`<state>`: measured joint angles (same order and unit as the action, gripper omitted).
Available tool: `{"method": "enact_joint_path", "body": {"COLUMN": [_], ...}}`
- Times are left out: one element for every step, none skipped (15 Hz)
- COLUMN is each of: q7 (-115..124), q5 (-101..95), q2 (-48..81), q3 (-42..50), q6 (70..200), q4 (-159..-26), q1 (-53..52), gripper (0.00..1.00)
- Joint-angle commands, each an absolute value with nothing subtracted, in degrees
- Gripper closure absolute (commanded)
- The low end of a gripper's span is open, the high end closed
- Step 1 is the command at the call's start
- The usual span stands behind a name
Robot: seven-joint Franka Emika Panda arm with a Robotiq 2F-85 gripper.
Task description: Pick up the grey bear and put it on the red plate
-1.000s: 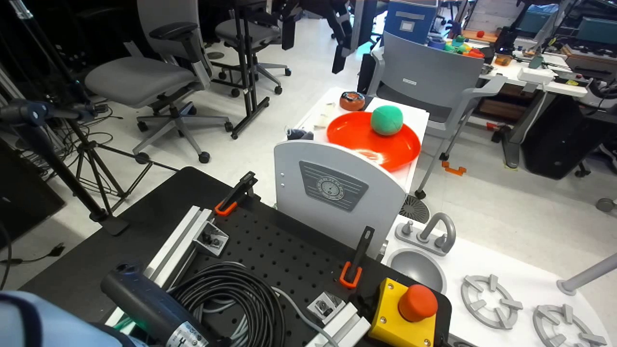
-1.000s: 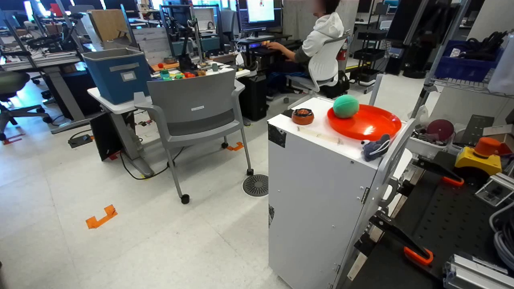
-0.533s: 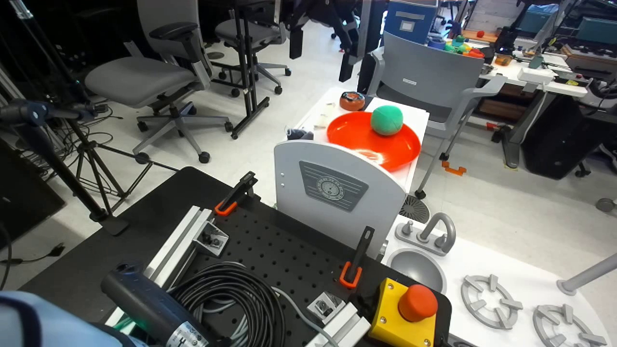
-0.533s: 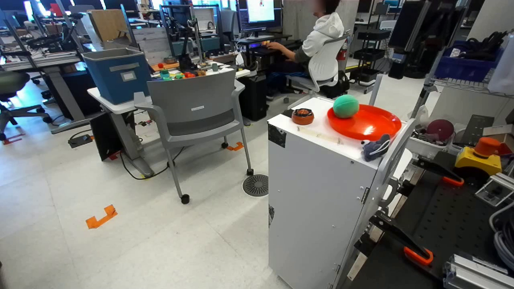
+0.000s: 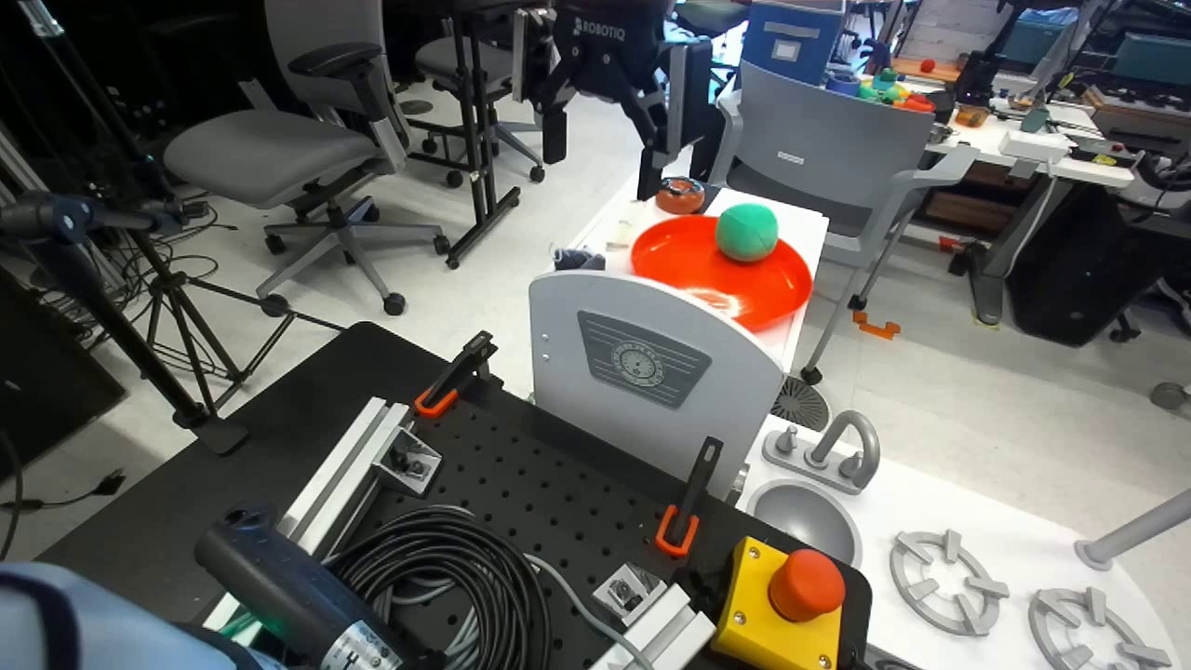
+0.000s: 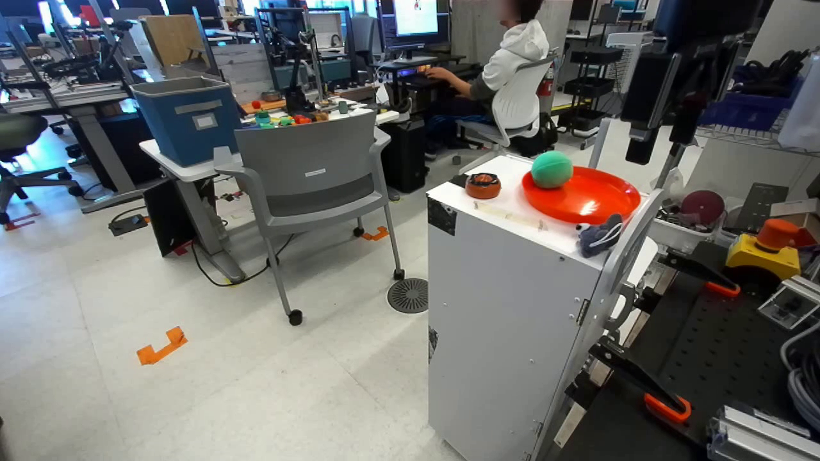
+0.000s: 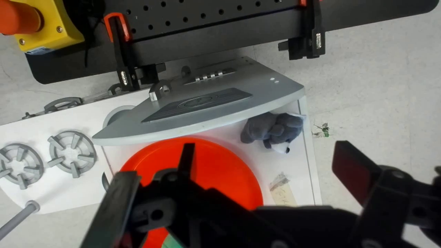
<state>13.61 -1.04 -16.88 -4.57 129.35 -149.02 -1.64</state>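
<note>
The grey bear point(image 7: 267, 128) lies on the white cabinet top, close to the upright grey panel and the cabinet's edge. It also shows in both exterior views point(image 5: 579, 261) point(image 6: 599, 237), partly hidden by the panel in one of them. The red plate point(image 6: 592, 200) lies beside it, flat on the same top; it also shows in the wrist view point(image 7: 220, 162). My gripper point(image 5: 601, 155) is wide open and empty, in the air above the cabinet. In the wrist view my gripper point(image 7: 264, 148) has one finger over the plate and one over the floor; the bear shows between them, apart from both.
A green ball point(image 6: 551, 169) sits on the plate. A small brown-red round object point(image 6: 483, 186) stands near the cabinet's far corner. The upright grey panel point(image 7: 206, 100) rises next to the bear and plate. A black perforated table point(image 5: 549, 484) with clamps stands behind the panel.
My gripper has moved down toward the cabinet top, and more of it shows in both exterior views. It stays open. The bear, plate and ball have not moved.
</note>
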Motion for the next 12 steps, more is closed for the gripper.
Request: {"method": "enact_joint_path", "body": {"q7": [15.17,15.2,15.22,15.21,15.25,15.18,15.57,15.53,15.5,15.46,15.22,14.99], "q5": [-2.54,-2.61,-2.68,-2.8,-2.96,-2.99,-3.78,-4.87,-5.85,-6.52,-6.9,-7.09], "q2": [-16.38,-16.21,-16.03,-15.88,-15.79,-15.76,-15.99,-16.24,-16.33,-16.38,-16.42,-16.51], "q3": [-5.85,-5.94,-6.01,-6.05,-6.08,-6.07,-6.27,-6.5,-6.66,-6.76,-6.79,-6.79], "q6": [129.33,129.33,129.28,129.25,129.24,129.39,130.79,132.15,132.69,133.38,133.81,134.44], "q4": [-149.12,-149.06,-149.02,-148.99,-148.96,-148.97,-149.34,-149.76,-149.91,-149.99,-150.04,-150.13], "q1": [-1.56,-1.57,-1.58,-1.58,-1.56,-1.58,-1.43,-1.38,-1.4,-1.46,-1.54,-1.6], "gripper": [0.0,0.0,0.0,0.0,0.0,0.0,0.0,0.0,0.0,0.0,0.0,0.0]}}
